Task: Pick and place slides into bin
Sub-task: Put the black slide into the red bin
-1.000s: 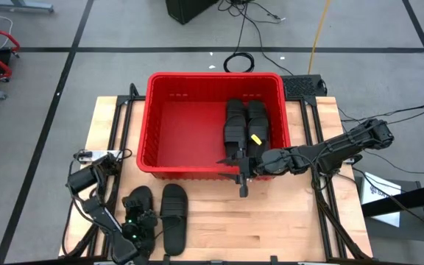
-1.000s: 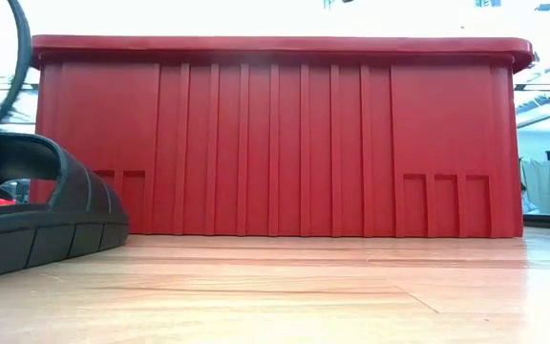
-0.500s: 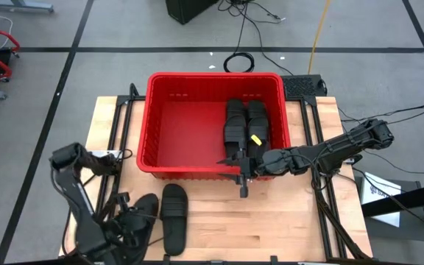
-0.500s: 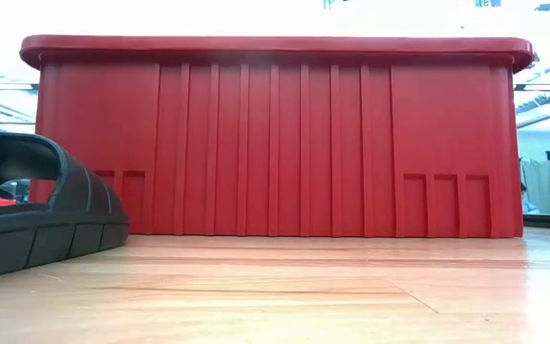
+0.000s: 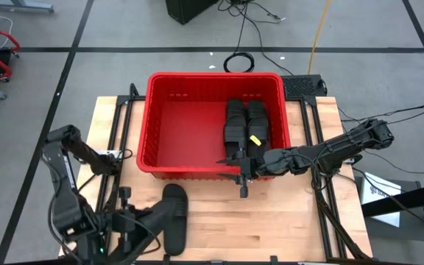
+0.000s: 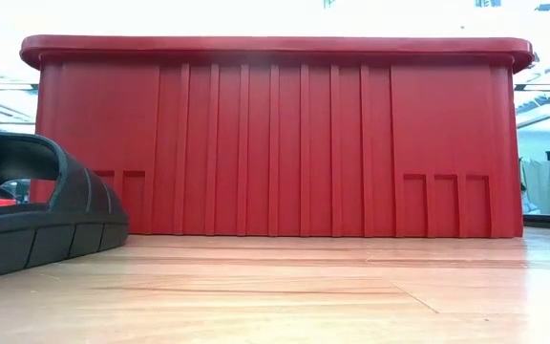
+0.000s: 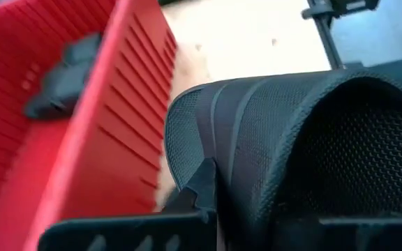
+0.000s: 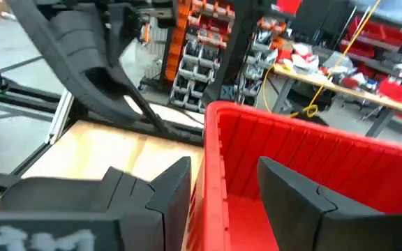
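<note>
My left gripper [image 5: 143, 221] hovers over the table's near left part, shut on a black slide [image 7: 292, 132] that it carries clear of the wood. A second slide [image 5: 175, 235] lies sole down on the table beside it and also shows in the low view [image 6: 36, 215]. The red bin [image 5: 152, 125] stands at the far middle, with two slides [image 5: 245, 125] lying side by side in its right half. My right gripper [image 5: 240, 175] is open at the bin's near wall, one finger inside the wall and one outside. My left gripper has the slide by the edge of its wide strap [image 7: 211, 150], with one dark finger [image 7: 195, 199] showing against it; the other finger is hidden behind the slide. The fingers come slanting down from the near left. The slide is lifted clear of the table.
Bare wood lies in front of the bin and at the near right [image 5: 278, 228]. Black frame rails [image 5: 322, 199] run along both table sides. The bin's left half [image 5: 190, 129] holds nothing. Cables [image 5: 238, 62] lie on the floor beyond the table.
My left gripper has risen from the table with the left slide and tipped from pointing down to slanting forward. That slide is now lifted clear, while the slide beside it has stayed on the wood.
</note>
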Robot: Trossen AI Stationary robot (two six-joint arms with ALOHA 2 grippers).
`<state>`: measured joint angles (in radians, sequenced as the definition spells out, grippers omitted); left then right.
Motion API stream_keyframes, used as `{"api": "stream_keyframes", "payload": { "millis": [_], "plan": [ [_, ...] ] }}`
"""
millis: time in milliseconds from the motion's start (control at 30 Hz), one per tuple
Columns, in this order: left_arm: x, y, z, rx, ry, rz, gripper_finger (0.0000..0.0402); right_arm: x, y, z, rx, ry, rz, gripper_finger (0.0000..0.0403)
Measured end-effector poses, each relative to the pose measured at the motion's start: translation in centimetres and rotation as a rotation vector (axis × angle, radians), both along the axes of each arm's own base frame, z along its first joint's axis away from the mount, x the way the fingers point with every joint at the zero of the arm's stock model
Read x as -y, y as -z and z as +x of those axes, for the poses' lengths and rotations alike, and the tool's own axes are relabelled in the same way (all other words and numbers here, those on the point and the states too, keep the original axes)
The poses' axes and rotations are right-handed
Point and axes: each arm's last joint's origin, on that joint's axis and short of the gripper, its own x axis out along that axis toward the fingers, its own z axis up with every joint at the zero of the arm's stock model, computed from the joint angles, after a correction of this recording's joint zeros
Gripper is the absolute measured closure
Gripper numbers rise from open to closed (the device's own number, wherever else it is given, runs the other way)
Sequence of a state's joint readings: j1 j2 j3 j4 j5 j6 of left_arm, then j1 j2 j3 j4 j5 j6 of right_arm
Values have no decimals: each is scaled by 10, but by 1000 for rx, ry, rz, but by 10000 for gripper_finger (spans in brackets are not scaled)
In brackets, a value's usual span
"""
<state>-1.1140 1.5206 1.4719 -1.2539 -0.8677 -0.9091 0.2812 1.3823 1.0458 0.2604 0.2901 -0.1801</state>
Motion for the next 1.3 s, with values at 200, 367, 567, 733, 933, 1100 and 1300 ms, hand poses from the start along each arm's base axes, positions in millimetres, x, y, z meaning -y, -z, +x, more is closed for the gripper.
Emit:
{"api": "stream_keyframes", "payload": {
  "millis": [200, 367, 567, 733, 933, 1100, 1300],
  "plan": [
    [-34, -28, 5, 85, -6, 51, 380, 0, -6, -2, 43, -5, -40, 248],
    [-64, -51, 14, 156, -22, 99, 380, 7, -19, -12, 79, 129, -45, 248],
    [-102, -72, 29, 196, -54, 181, 380, 16, -36, -30, 102, 254, -131, 248],
    [-135, -86, 39, 207, -105, 258, 380, 25, -52, -47, 130, 333, -162, 248],
    [-179, -98, 56, 199, -144, 284, 380, 45, -62, -67, 109, 389, -175, 248],
    [-222, -104, 71, 205, -139, 271, 380, 67, -61, -73, 48, 470, -204, 248],
    [-279, -101, 86, 194, -187, 242, 380, 93, -59, -73, 12, 575, -226, 248]
  ]
}}
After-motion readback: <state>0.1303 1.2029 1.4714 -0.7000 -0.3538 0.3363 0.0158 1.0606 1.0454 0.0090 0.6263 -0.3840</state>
